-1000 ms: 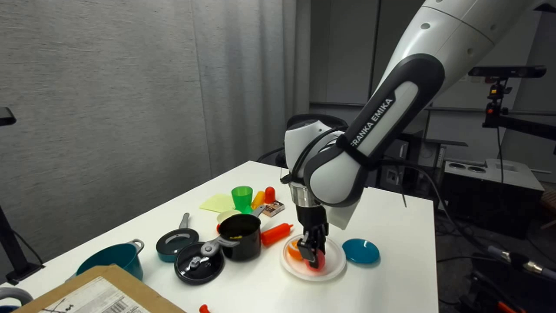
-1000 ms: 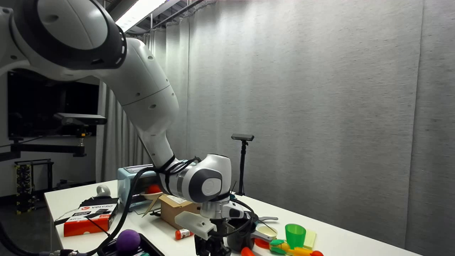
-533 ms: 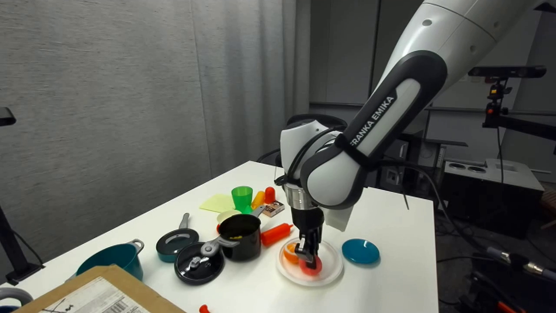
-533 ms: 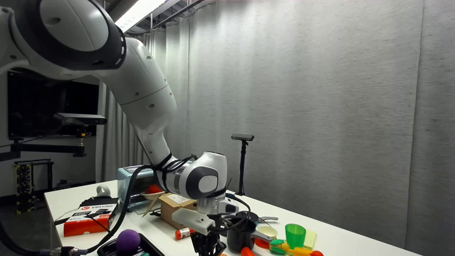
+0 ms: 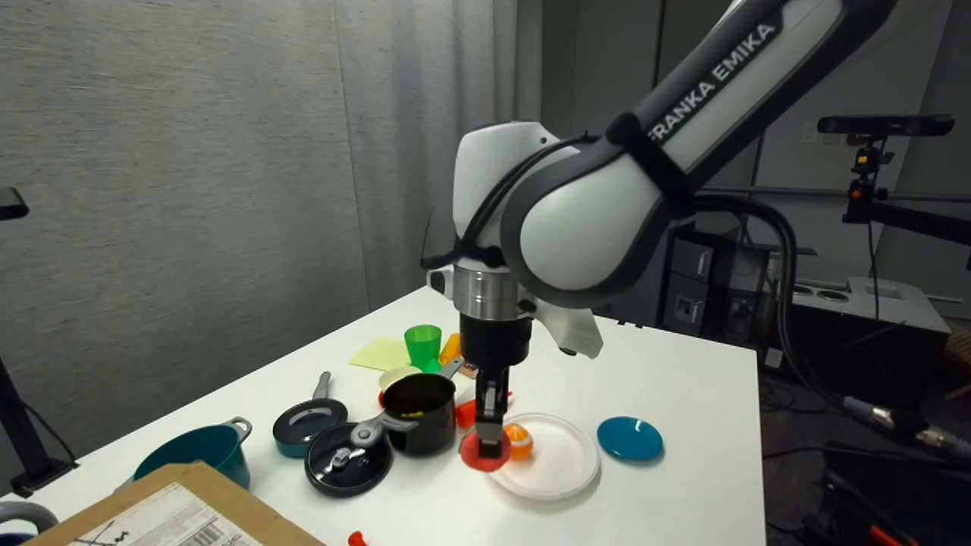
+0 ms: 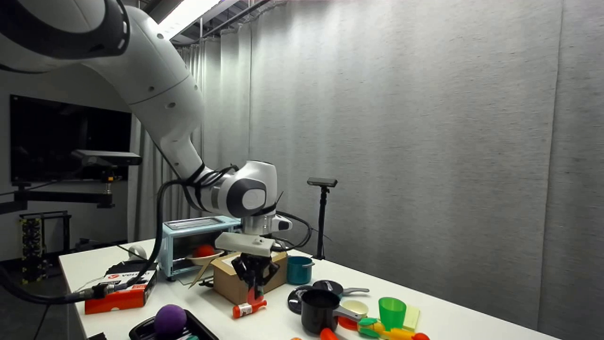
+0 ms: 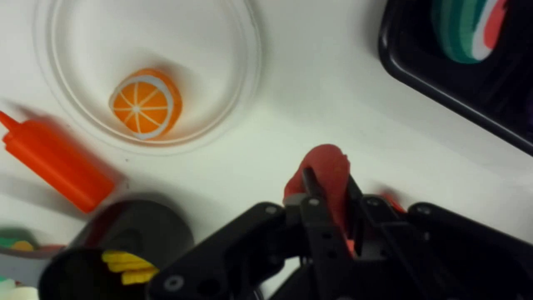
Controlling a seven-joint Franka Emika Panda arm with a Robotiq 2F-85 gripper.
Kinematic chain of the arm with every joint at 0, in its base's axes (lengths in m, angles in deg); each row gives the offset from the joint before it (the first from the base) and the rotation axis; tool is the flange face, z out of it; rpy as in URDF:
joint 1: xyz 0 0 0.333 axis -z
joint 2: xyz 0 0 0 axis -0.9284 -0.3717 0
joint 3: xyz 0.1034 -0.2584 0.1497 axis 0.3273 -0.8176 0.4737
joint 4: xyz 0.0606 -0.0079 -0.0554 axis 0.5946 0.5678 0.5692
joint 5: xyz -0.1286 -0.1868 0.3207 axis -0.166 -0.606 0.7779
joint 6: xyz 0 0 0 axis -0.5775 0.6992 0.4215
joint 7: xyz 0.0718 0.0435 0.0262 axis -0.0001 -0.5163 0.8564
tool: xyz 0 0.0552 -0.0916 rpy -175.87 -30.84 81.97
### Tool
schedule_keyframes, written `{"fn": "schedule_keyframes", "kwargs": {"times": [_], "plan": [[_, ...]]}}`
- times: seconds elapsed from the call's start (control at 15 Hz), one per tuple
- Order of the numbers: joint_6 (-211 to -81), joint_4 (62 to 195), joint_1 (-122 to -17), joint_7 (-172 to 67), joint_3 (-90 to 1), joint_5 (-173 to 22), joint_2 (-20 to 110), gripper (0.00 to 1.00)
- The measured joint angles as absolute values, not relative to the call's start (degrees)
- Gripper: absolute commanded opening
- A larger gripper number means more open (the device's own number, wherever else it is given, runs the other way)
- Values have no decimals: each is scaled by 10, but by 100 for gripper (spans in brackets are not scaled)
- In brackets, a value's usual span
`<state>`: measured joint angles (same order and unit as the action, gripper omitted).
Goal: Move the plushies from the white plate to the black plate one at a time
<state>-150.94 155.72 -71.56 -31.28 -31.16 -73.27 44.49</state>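
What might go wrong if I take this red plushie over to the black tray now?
Slip: the gripper pinches the red plushie with part of it sticking out, so a fast swing might work it loose.
Crowding: the black tray already holds a watermelon-slice toy and a purple ball, so lowering there could bump them.
Snag: in an exterior view a white-labelled red bottle appears right under the gripper, so dipping here could knock it.
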Motion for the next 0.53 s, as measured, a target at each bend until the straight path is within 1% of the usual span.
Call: {"fn": "schedule_keyframes", "kwargs": {"times": [0.27,0.53], "plan": [[-1478,1556,-710,-184,-266,-622,452,3],[-1430,1550,-694,-65,-253,-544,413,3]]}}
